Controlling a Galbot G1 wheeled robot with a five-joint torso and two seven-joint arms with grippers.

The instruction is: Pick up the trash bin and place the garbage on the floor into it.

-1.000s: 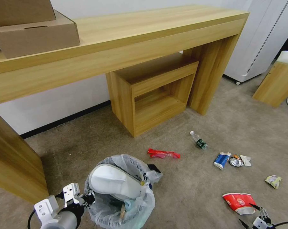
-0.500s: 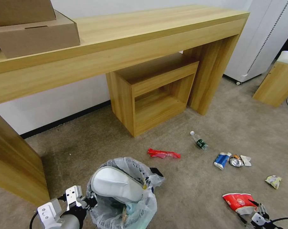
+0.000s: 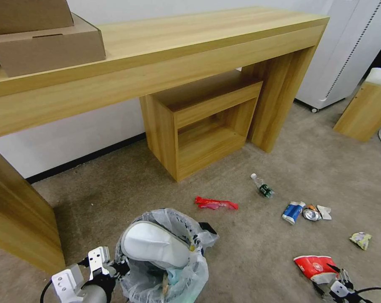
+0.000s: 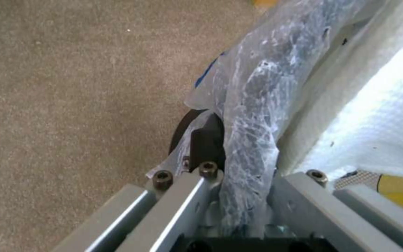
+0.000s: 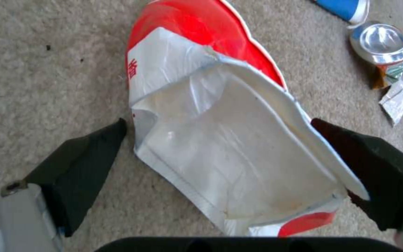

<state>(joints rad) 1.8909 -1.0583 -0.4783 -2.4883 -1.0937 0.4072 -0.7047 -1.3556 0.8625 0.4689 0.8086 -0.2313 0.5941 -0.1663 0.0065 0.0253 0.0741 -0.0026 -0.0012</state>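
The left tool (image 3: 117, 269) reaches in low at near left, clamped on the bag-covered rim of the trash bin (image 3: 186, 273), which holds a white slipper (image 3: 154, 244); the left wrist view shows the crinkled plastic (image 4: 253, 122) pinched between its fingers; the right tool (image 3: 331, 281) sits low at near right, spread wide with its fingertips (image 5: 103, 140) straddling the flattened red-white cup (image 5: 229, 140) on the carpet; the right wrist view shows a crushed can (image 5: 382, 45) farther off
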